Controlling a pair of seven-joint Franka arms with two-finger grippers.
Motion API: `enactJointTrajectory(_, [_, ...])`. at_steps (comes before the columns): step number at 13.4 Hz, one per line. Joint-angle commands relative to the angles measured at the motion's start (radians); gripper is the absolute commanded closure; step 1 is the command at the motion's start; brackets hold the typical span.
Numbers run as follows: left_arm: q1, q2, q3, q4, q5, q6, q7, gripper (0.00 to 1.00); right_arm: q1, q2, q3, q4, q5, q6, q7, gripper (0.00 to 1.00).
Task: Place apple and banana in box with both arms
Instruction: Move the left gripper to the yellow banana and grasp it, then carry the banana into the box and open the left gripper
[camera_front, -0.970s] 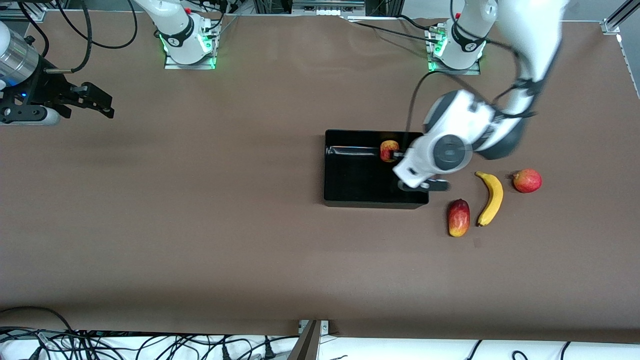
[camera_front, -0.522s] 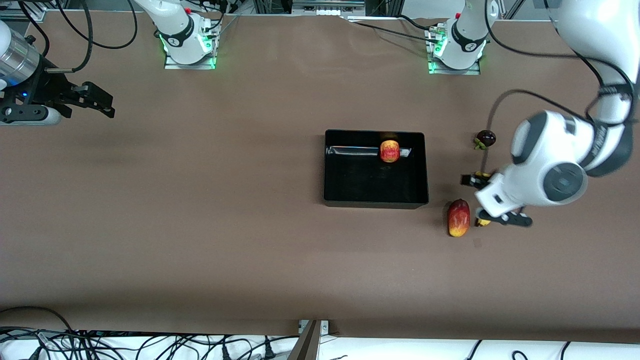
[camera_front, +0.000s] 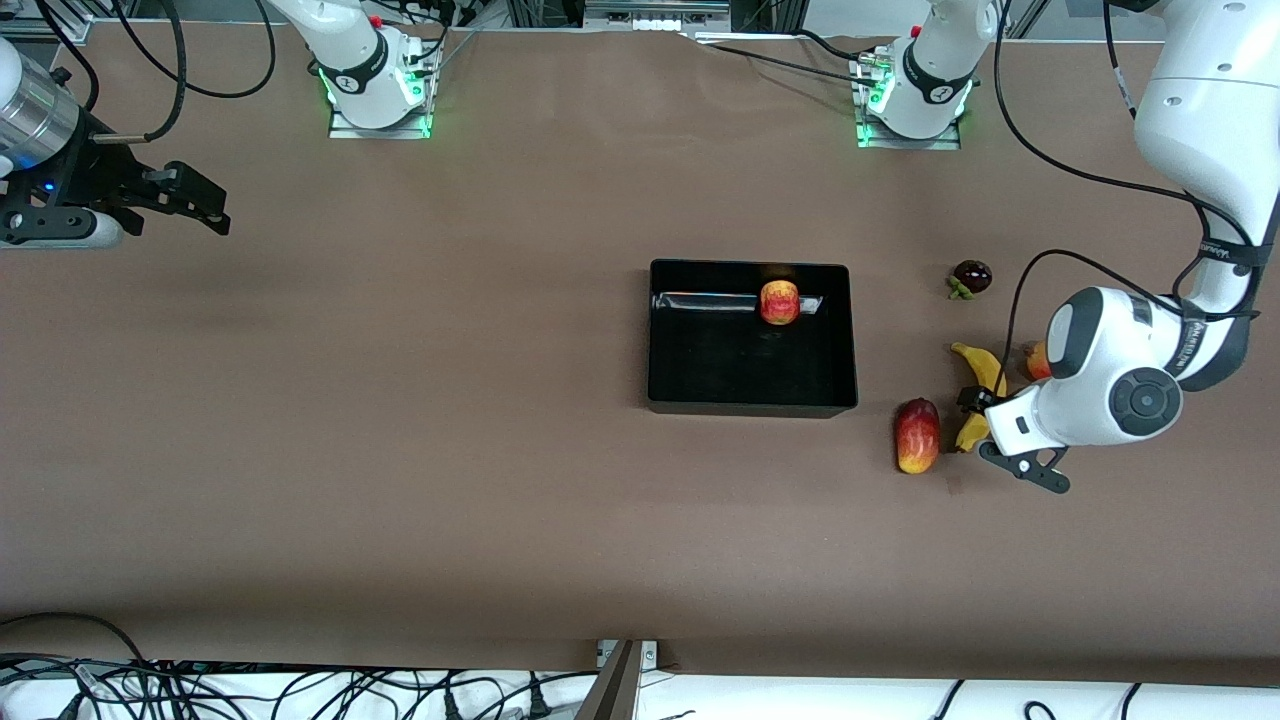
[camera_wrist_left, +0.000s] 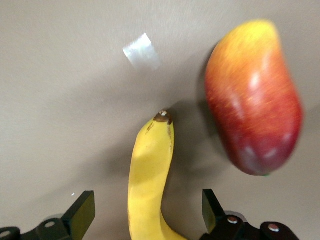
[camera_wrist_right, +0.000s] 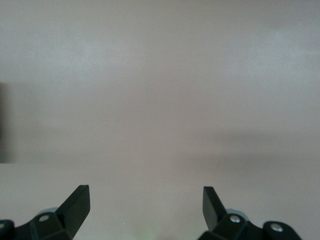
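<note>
The apple (camera_front: 779, 302) lies in the black box (camera_front: 720, 375), against the wall nearest the robot bases. The yellow banana (camera_front: 985, 372) lies on the table beside the box, toward the left arm's end. My left gripper (camera_front: 1001, 436) is open and low over the banana's end nearest the front camera. In the left wrist view the banana (camera_wrist_left: 150, 175) runs between the two fingers of my left gripper (camera_wrist_left: 147, 212), which do not touch it. My right gripper (camera_front: 205, 207) is open and empty, waiting over the right arm's end of the table. The right wrist view shows that gripper (camera_wrist_right: 145, 205) over bare table.
An elongated red-and-yellow fruit (camera_front: 917, 435) lies close beside the banana, toward the box; it also shows in the left wrist view (camera_wrist_left: 252, 97). A pinkish-red fruit (camera_front: 1036, 360) is mostly hidden by the left arm. A small dark fruit (camera_front: 971, 276) lies nearer the bases. A white scrap (camera_wrist_left: 142, 50) lies on the table.
My left gripper has left the apple lying in the box and swung out to the banana, coming down over its end. The right arm has not moved.
</note>
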Motion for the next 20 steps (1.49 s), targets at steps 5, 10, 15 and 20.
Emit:
enactJointTrajectory(5, [0.046,-0.046,-0.022,-0.092,0.019,0.03,0.03,1.0,-0.007,0.011,0.011,0.026,-0.008,-0.021,0.004,0.0])
enactJointTrajectory(10, [0.017,-0.078,-0.171,0.196,0.0,-0.389,-0.033,1.0,-0.007,0.011,0.011,0.026,-0.008,-0.019,0.003,0.0])
enactJointTrajectory(15, [-0.256,-0.049,-0.231,0.277,-0.087,-0.458,-0.502,1.0,-0.007,0.011,0.011,0.026,-0.006,-0.022,0.004,0.0])
enactJointTrajectory(20, [-0.462,0.044,-0.225,0.24,-0.078,-0.297,-0.805,1.0,-0.007,0.011,0.011,0.026,-0.006,-0.024,0.004,0.0])
